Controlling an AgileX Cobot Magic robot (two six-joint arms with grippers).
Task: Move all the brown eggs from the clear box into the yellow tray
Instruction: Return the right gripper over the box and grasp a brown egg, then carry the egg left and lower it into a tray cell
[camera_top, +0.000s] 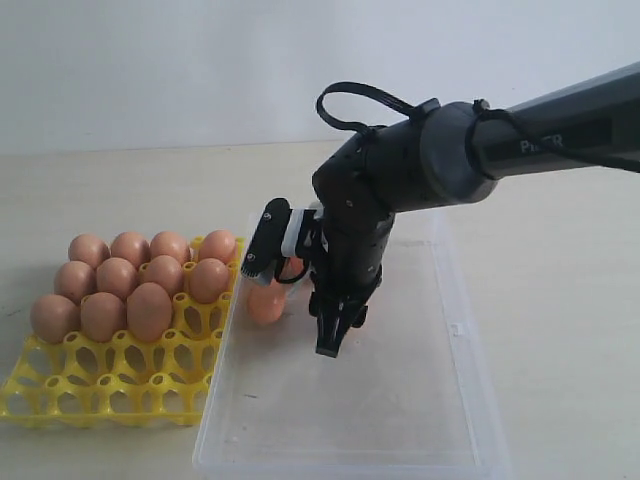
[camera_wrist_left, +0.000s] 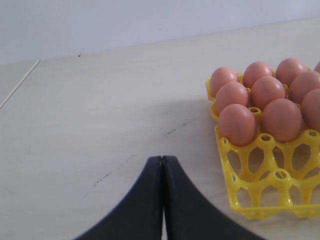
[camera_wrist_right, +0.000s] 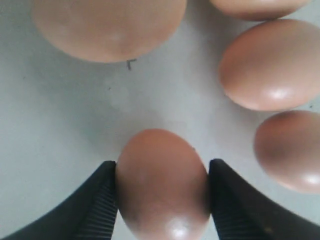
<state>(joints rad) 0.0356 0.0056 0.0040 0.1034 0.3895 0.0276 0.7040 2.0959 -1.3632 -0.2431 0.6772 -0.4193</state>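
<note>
Your right claw (camera_wrist_right: 161, 165) is pinching one brown egg (camera_wrist_right: 162, 192), a pad against each side, down inside the clear box (camera_top: 440, 400). Four loose eggs (camera_wrist_right: 270, 65) lie just beyond its fingertips. Off to its side, outside the box, sits the partly filled yellow tray (camera_top: 120, 345). Your left claw (camera_wrist_left: 162, 162) is pressed together, empty.

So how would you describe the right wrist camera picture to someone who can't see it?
A brown egg sits between the two black ribbed fingers of the right tool, which touch its sides. Four other eggs lie near it on the pale floor of the clear box.
</note>
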